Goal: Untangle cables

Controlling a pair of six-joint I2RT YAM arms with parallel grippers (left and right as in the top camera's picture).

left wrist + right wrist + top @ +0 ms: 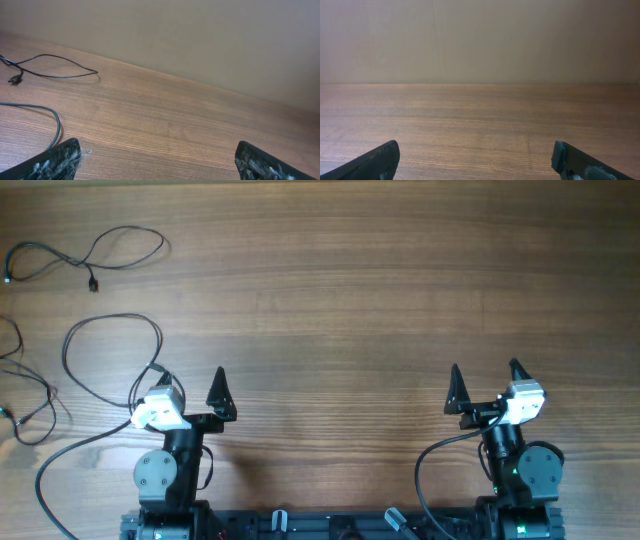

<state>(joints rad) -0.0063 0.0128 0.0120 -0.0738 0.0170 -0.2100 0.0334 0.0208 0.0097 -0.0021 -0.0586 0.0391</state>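
Observation:
Three thin black cables lie apart as loose strands on the left of the wooden table. One cable (120, 229) loops at the far left back, with a plug (93, 284); it also shows in the left wrist view (60, 76). A second cable (160, 340) loops just beyond my left gripper and shows in the left wrist view (59, 125). A third cable (50, 405) lies at the left edge. My left gripper (190, 377) (157, 155) is open and empty, with the second cable's end by its left finger. My right gripper (485, 368) (476, 152) is open and empty over bare wood.
Thicker black wires run from each arm's base, one curving out at the front left (45, 470) and one by the right arm (420, 470). A plain wall stands beyond the table's far edge (480, 84).

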